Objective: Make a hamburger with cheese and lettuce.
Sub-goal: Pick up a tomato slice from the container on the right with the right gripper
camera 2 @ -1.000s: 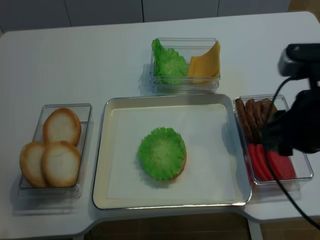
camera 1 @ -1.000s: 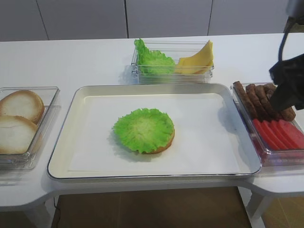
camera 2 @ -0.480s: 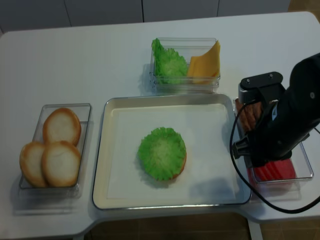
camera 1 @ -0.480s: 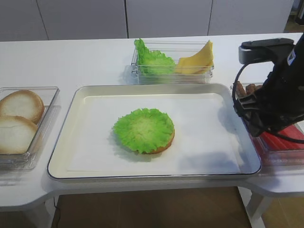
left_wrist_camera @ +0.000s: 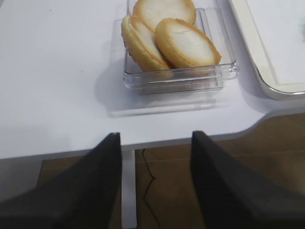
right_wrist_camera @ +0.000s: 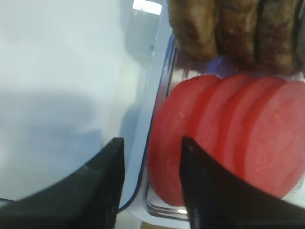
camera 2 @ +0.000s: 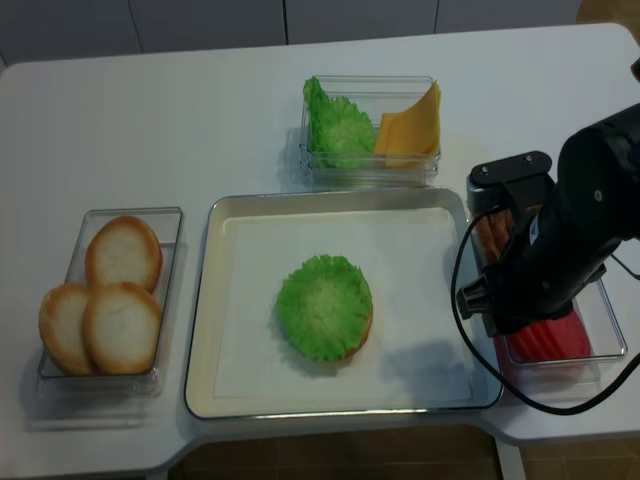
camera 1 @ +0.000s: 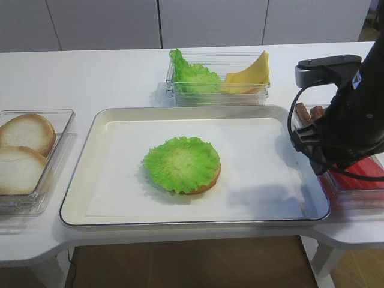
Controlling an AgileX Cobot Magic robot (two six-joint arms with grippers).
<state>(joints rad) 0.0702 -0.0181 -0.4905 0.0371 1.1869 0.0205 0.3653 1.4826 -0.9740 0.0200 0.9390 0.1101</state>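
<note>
Starting at your left, the left claw (left_wrist_camera: 155, 183) hangs wide past the surface (left_wrist_camera: 57, 81) edge; the hamburger (camera 1: 182, 164) (lettuce on top) sits mid-tray (camera 1: 90, 210); your right claw (right_wrist_camera: 151, 183) is down at the tomato slices (right_wrist_camera: 228, 133), closing.

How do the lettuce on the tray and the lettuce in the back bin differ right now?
The lettuce on the tray lies flat and spread round on a tan bun base; the lettuce in the back bin stands bunched on edge. The tray leaf sits on a bun on white paper in the metal tray; the bin leaf shares its clear container with the cheese. Both are frilly and bright green.
</note>
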